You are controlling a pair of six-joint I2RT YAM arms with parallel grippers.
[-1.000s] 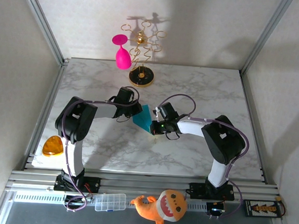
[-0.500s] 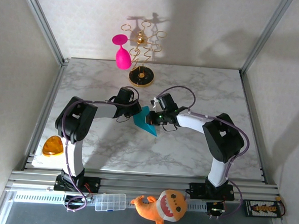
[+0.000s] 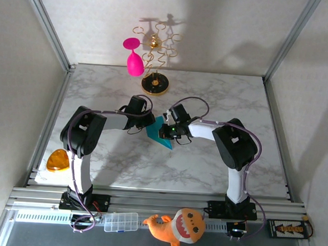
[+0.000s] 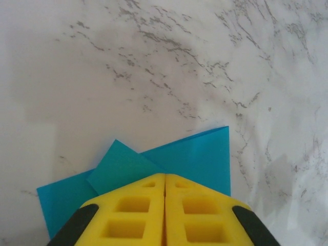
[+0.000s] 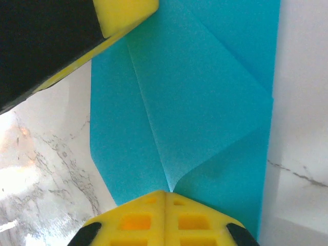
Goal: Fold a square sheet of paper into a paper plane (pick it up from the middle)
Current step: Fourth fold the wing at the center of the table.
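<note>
White marble tabletop (image 3: 254, 106): a thin turquoise-blue square sheet of paper (image 5: 205, 102) lies partly folded, apparently early creases only. The left gripper (image 4: 164, 177) and right gripper (image 5: 165, 193), both clenched, press it.

Paper sheet (image 5: 195, 102) was thin turquoise paper, matt, finely grained and sharply creased. Table (image 3: 221, 98) had a smooth marble-patterned top with a faint sheen. Left gripper fingers (image 4: 128, 225) were matt yellow moulded plastic with recessed pockets. At 12 o'clock, the stand (image 3: 154, 91) was glossy gold metal wire and the goblet (image 3: 135, 64) glossy pink. At 6 o'clock, the toy (image 3: 177, 227) was orange plush cloth.
</note>
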